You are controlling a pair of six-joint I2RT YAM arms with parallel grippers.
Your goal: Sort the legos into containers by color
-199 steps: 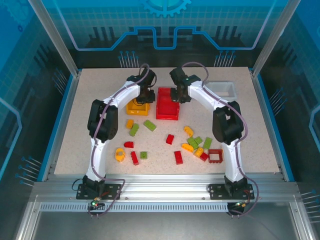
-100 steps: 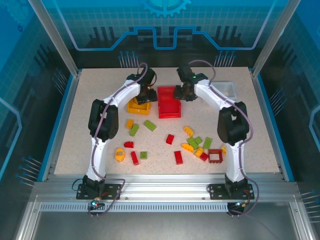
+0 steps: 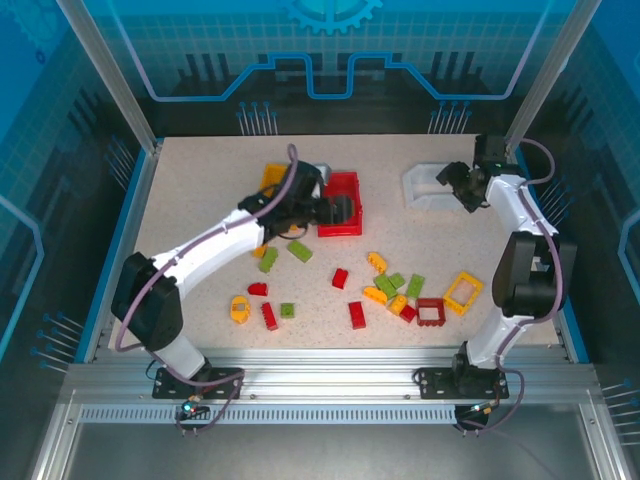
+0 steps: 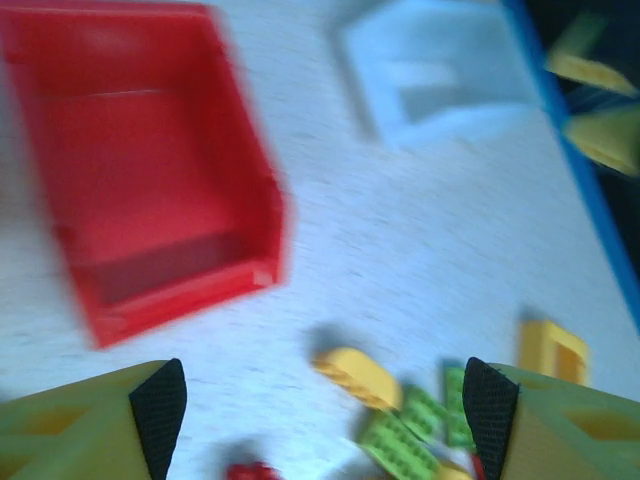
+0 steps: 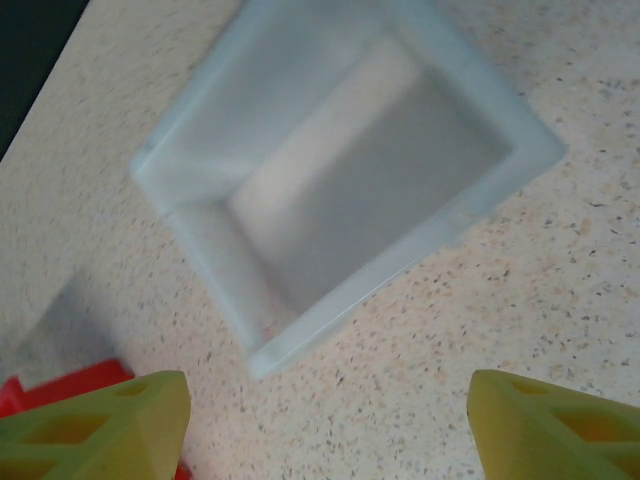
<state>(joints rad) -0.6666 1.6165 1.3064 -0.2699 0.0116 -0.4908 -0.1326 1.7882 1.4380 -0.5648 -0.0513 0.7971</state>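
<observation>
Left gripper (image 4: pixel 325 410): jaws spread wide, nothing between the pads (image 4: pixel 160 415). It hangs at the near side of the red bin (image 4: pixel 140 180).

Right gripper (image 5: pixel 330 430): jaws also spread and empty, just above the white bin (image 5: pixel 250 270).

Both are empty over bins, so I'd call this the gap between a drop and the next pick.

Bins sit along the far side of the table (image 3: pixel 200 290), with the bricks (image 3: pixel 390 285) loose in the near-middle. That keeps the pile within reach of both arms. White bin sits skewed, not square to the table edge.

View differences:
- Top view: shows the yellow bin (image 3: pixel 272 178) half hidden behind the left arm. It also shows the whole spread of reds, greens and yellows, mostly right of centre, with a yellow frame piece (image 3: pixel 462 292) out by the right arm.
- Left wrist: blurred. Looks into the red bin, where I see no bricks. A yellow brick (image 4: pixel 360 375) and green ones (image 4: pixel 410 430) lie just ahead of the jaws.
- Right wrist: looks straight into the white bin, which looks empty. The top view can't confirm that. A red bin corner (image 5: pixel 60 385) shows at lower left.

Most bricks are unsorted, so it's early in the task.
</observation>
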